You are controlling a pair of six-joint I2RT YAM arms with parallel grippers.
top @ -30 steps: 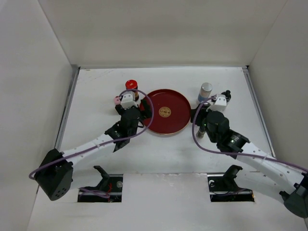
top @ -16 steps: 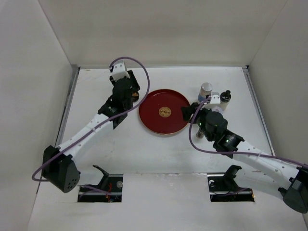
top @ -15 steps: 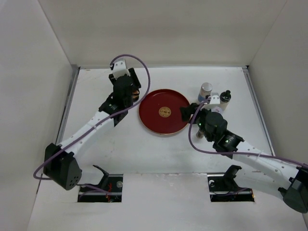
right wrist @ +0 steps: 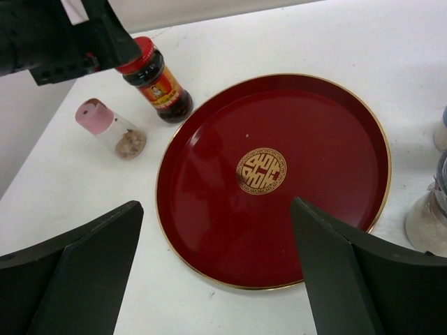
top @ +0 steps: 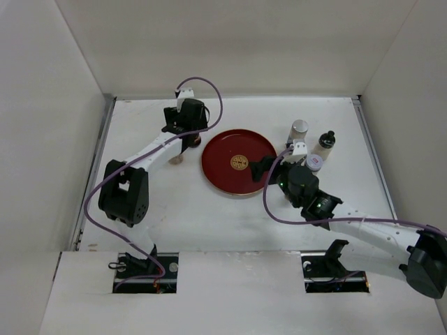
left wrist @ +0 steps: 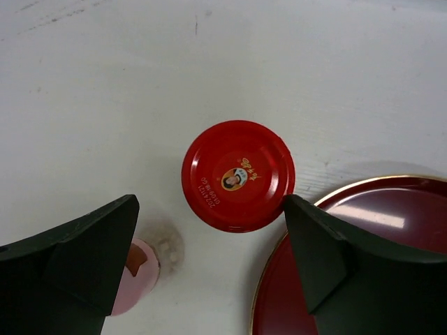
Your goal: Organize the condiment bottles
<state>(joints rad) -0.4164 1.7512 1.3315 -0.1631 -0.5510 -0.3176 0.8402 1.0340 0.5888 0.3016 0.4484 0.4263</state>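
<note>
Straight below my left gripper (left wrist: 209, 209) stands a red-capped jar (left wrist: 237, 176); the jaws are open, one finger on each side of the cap and above it. A pink-capped shaker (left wrist: 136, 276) stands close by, to the left of the red tray (left wrist: 363, 258). From the top, the left gripper (top: 187, 136) covers that jar. My right gripper (right wrist: 216, 206) is open and empty over the tray's right part. Silver-capped (top: 299, 129), black-capped (top: 325, 142) and lilac-capped (top: 315, 162) bottles stand right of the tray.
The round dark-red tray (top: 239, 161) with its gold emblem holds nothing. White walls close the table on the left, back and right. The right arm's body lies just in front of the right-hand bottles.
The left arm swung toward the back left corner and now hangs over the red-capped jar. The right gripper left the right-hand bottles, moved left to the tray and opened.
</note>
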